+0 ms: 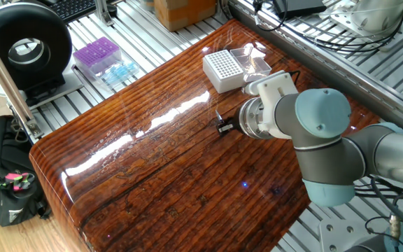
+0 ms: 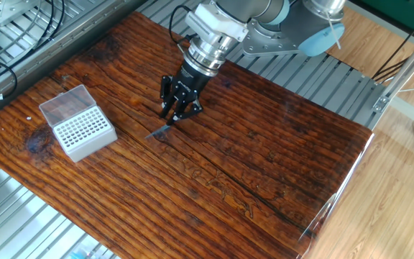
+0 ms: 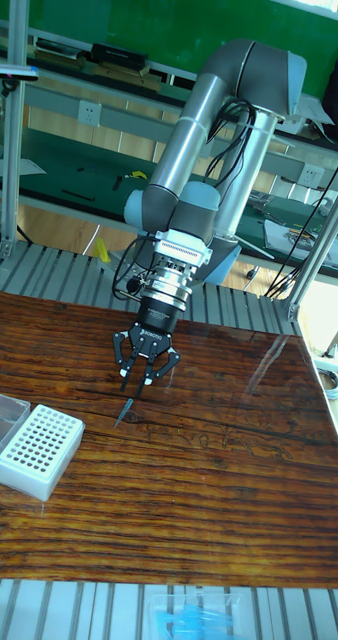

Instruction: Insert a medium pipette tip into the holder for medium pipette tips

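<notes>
UR5 arm reaches over the wooden table (image 2: 264,165), wrist angled down and toward the holder side. Gripper (image 3: 139,381) hangs just above the tabletop, black fingers (image 2: 169,112) pointing down. In the tall fixed view the fingers stand spread with a clear gap between the tips and nothing between them.

Medium pipette tip (image 3: 122,410): lies on the wood, a thin bluish sliver just below and slightly left of the fingertips in the tall fixed view. In the other fixed view it shows at (image 2: 159,132), just beside the fingertips; contact between them cannot be judged. A thin pale sliver at the fingertips in the first fixed view.

Holder for medium pipette tips (image 2: 83,132): white block with hole grid, clear lid (image 2: 63,101) open behind it, standing on the table to the left of the gripper in the other fixed view and well apart from it. Bare wood between tip and holder.

Off the table, on the aluminium rails: purple tip box (image 1: 96,56) with a heap of light-blue tips (image 1: 119,71) beside it, and a black round device (image 1: 25,49) at far left.
</notes>
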### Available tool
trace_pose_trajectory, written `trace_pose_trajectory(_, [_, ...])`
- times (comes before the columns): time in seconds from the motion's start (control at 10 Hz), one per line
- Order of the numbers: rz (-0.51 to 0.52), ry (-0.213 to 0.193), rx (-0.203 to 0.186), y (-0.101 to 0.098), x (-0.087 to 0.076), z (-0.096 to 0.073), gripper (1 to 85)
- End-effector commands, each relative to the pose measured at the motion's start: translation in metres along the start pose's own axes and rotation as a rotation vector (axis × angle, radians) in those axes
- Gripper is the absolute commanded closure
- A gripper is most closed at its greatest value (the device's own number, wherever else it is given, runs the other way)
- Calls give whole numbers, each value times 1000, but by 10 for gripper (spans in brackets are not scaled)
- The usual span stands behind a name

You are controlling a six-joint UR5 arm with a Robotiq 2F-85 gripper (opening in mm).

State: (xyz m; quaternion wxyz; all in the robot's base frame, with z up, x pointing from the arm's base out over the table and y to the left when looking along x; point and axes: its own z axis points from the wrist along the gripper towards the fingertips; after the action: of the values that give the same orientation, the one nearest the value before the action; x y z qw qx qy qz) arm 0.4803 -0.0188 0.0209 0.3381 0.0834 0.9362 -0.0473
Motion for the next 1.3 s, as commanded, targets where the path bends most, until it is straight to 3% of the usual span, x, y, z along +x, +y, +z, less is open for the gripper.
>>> trace_pose_trajectory(0.0, [8, -8, 12, -5, -2, 7, 547])
trace_pose_trajectory(1.2, [6, -3, 4, -1, -7, 4, 550])
